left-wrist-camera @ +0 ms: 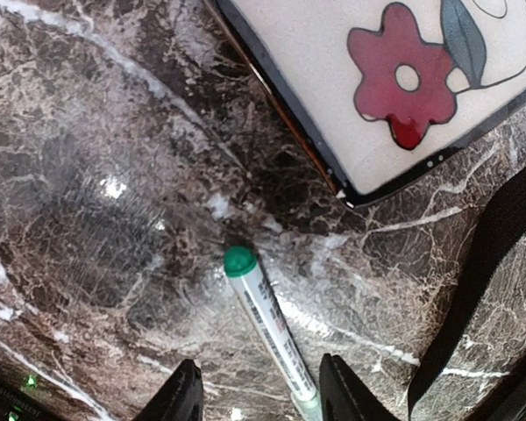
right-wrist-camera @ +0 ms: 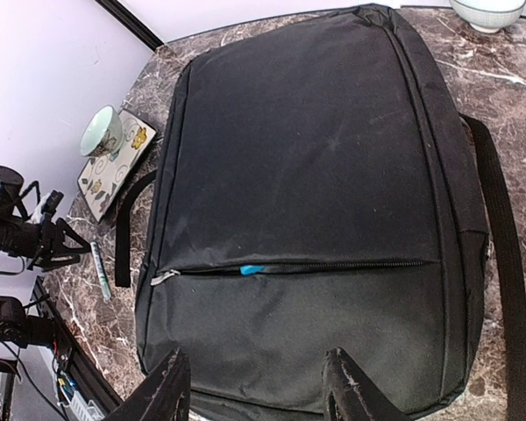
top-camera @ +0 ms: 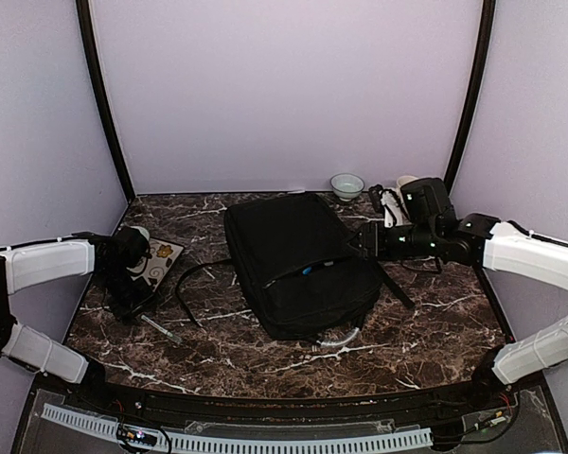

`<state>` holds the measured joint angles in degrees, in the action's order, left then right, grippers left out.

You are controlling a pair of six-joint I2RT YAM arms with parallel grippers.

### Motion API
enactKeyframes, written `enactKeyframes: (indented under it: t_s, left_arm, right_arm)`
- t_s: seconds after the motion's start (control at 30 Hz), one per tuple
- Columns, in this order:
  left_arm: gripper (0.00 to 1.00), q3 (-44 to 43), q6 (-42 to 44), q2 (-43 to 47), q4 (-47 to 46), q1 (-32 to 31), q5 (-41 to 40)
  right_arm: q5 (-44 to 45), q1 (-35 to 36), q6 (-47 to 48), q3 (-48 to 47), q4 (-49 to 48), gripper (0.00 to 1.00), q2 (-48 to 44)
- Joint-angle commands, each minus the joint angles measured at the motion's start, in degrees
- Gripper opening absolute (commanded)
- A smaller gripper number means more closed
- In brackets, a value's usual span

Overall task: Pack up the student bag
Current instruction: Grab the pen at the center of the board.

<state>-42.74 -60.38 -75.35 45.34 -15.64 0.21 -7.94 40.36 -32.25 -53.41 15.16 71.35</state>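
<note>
Count on your table [top-camera: 426, 331]: 1 student bag [top-camera: 298, 265], 1 pen [top-camera: 159, 328], 1 flat floral board [top-camera: 163, 261], 2 cups [right-wrist-camera: 100, 132], 1 bowl [top-camera: 346, 185].

The student bag lies flat at table centre. It's black woven fabric, rectangular with rounded corners. A silvery-grey loop handle [top-camera: 339, 339] sits at its 6 o'clock edge. You can see one black strap [top-camera: 194, 284] curling out at 9 o'clock and another [top-camera: 395, 284] running off at 4 o'clock. A zip line crosses the front panel with a small blue bit [right-wrist-camera: 252, 269] on it. You can't tell whether that's a pull tab or something inside, and the bag's contents are not visible.

The bowl is pale and glossy, at 12–1 o'clock from the bag against the back wall. Its contents can't be read. One cup is pale green inside and sits on the far corner of the floral board, at 9 o'clock from the bag. The board is a white rectangle with a dark rim and a printed red flower and grey leaf.

The pen is at 8 o'clock from the bag. It's a slim white cylinder with print and a green cap, lying on the dark white-veined marble just beside the board's corner.

Your left gripper [left-wrist-camera: 261, 373] has its fingers spread, straddling the pen's near end and not pinching it. Your right gripper [right-wrist-camera: 256, 373] also has its fingers spread, above the bag's front panel on the near side of the zip, gripping nothing.
</note>
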Motion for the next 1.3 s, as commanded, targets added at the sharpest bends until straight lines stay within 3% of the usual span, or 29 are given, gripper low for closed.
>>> enactKeyframes:
  t_s: [0.0,0.3,0.53,0.77,1.0,1.27]
  left_arm:
    - [0.45,2.1,-0.1,-0.5,-4.4,0.5,0.4]
    - [0.33,3.5,-0.3,-5.8,-6.0,0.6,-0.1]
    - [0.16,2.6,0.7,-9.1,-5.9,0.5,0.2]
    - [0.00,2.8,-1.8,-0.9,-2.0,0.2,2.9]
    - [0.00,-1.1,-11.6,12.0,-0.6,-4.4,5.4]
    - [0.00,-10.5,-12.9,9.8,-11.0,-9.7,1.3]
  right_arm:
    - [-0.6,0.3,-0.5,-2.5,-0.4,0.52,0.6]
    - [-0.6,0.3,0.0,-4.2,0.4,0.52,2.1]
    - [-0.7,0.3,-0.9,-3.7,-1.9,0.52,3.3]
    - [-2.4,0.4,0.0,-5.4,-2.8,0.52,6.0]
    - [-5.4,2.2,2.4,-6.3,-8.6,0.52,8.0]
    - [-6.6,8.6,9.1,-8.2,-17.0,0.52,11.4]
